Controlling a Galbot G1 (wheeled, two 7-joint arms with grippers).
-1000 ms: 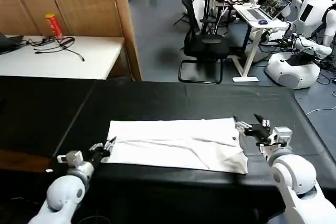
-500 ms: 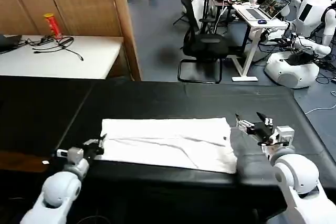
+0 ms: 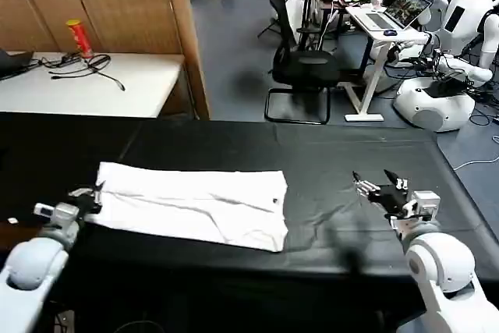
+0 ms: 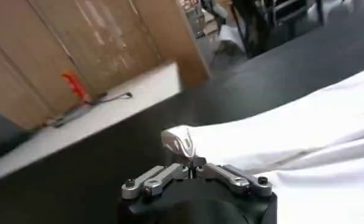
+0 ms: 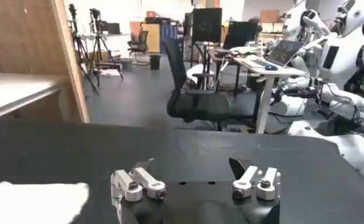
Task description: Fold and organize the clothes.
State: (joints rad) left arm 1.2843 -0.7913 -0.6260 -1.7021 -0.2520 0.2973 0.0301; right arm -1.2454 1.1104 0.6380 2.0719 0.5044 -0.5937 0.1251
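At frame left, left gripper [image 3: 92,193] clamped on white T-shirt [image 3: 195,204] edge.
Lower right: right gripper [image 3: 382,183], jaws apart over black table [image 3: 335,154].

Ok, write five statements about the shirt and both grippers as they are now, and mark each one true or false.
1. The left gripper is shut on a corner of the white T-shirt. True.
2. The right gripper also holds the shirt. False: its fingers are open, apart from the shirt, over bare black table.
3. The shirt hangs over the table's near edge. False: it lies flat on the table.
4. A black office chair stands beyond the table. True.
5. The shirt lies toward the robot's right. False: it lies toward its left.
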